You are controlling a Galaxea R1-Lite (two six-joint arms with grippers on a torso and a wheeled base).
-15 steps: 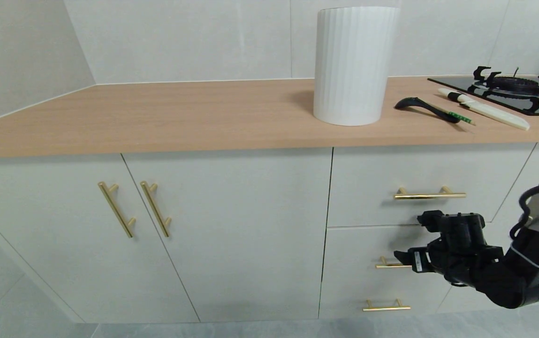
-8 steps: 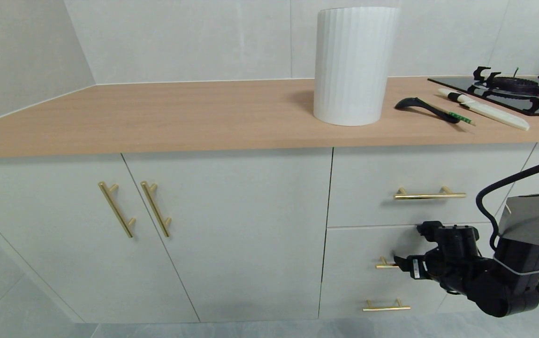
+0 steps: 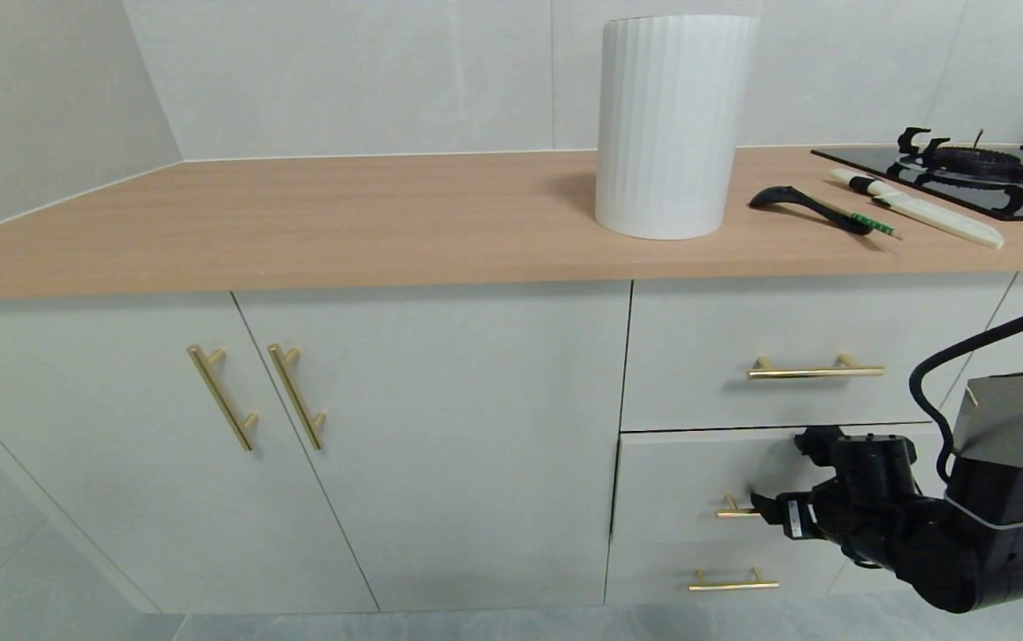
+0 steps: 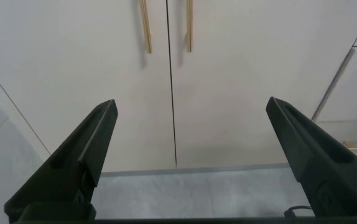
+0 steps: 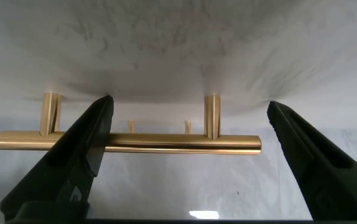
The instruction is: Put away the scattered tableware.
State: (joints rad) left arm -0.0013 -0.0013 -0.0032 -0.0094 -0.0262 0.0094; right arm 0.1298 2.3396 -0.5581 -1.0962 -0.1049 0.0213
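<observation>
On the wooden counter (image 3: 342, 223), at the right, lie a black ladle (image 3: 809, 206), a white knife (image 3: 921, 216) and a thin green-tipped stick (image 3: 878, 224). My right gripper (image 3: 765, 509) is low in front of the cabinets, at the gold handle (image 3: 736, 512) of the middle drawer (image 3: 698, 472). That drawer stands slightly out from the cabinet face. In the right wrist view the gripper (image 5: 188, 102) is open, its fingers wide apart, with the handle bar (image 5: 166, 143) running across between them. My left gripper (image 4: 191, 102) is open and holds nothing, facing the double cabinet doors (image 4: 228, 93).
A tall white ribbed container (image 3: 667, 125) stands on the counter left of the utensils. A black gas hob (image 3: 965, 174) sits at the far right. Above the middle drawer is a shut top drawer (image 3: 814, 369); below it is a lower handle (image 3: 734, 583).
The right gripper went from just off the middle drawer's handle to being on it. The drawer front has since come out a little, and a dark gap now shows along its top.
</observation>
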